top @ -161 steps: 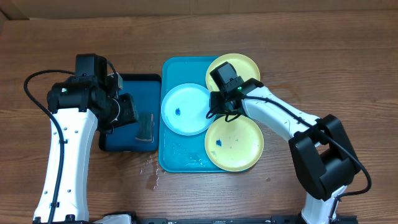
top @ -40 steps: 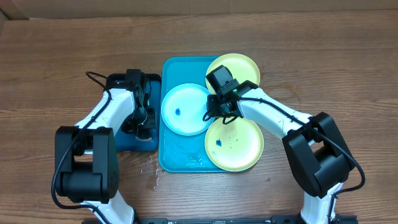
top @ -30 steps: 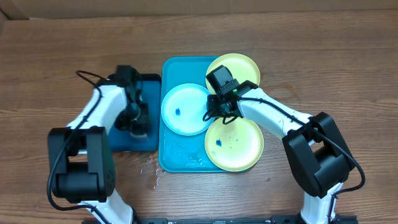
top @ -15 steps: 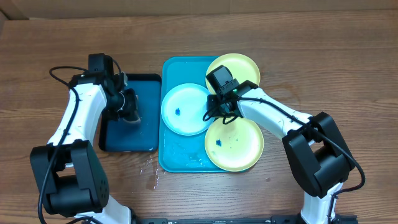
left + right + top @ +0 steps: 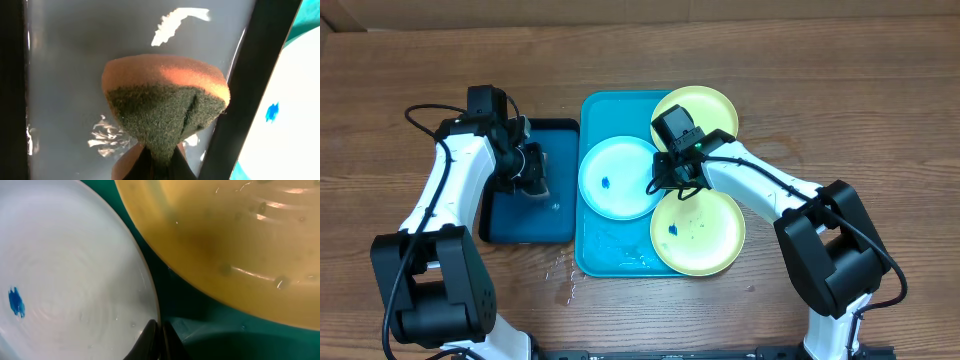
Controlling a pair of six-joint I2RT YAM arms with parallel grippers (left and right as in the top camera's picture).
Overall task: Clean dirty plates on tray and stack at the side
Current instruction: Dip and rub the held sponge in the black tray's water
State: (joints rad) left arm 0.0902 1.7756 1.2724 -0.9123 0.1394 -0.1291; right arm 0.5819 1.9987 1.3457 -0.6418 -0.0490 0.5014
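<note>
Three dirty plates, all lying on the turquoise tray (image 5: 610, 258) and none stacked at the side yet:
- light blue plate (image 5: 618, 178), left part of the tray, one blue smear near its middle
- far yellow-green plate (image 5: 712, 106), its far-right edge overhanging the tray rim
- near yellow-green plate (image 5: 705, 238), blue smears on its left half

One sponge (image 5: 167, 97) — orange foam with a green scouring face, folded and pinched in your left gripper (image 5: 159, 167), whose fingers are clamped hard on it. Change to note: seconds ago the sponge lay loose in the dark-blue tray (image 5: 525, 218). It now hangs in that grip above the tray's wet floor, carried from the near end toward the far end, to about the middle. Judged meaning: the fetch-and-wet step is still under way and scrubbing has yet to begin.

One right gripper (image 5: 159, 334) — unmoved, fingers pressed together at the right edge of the light blue plate, between the two yellow-green ones. You cannot tell whether the rim is caught between them.

No plate has shifted; every smear remains.
</note>
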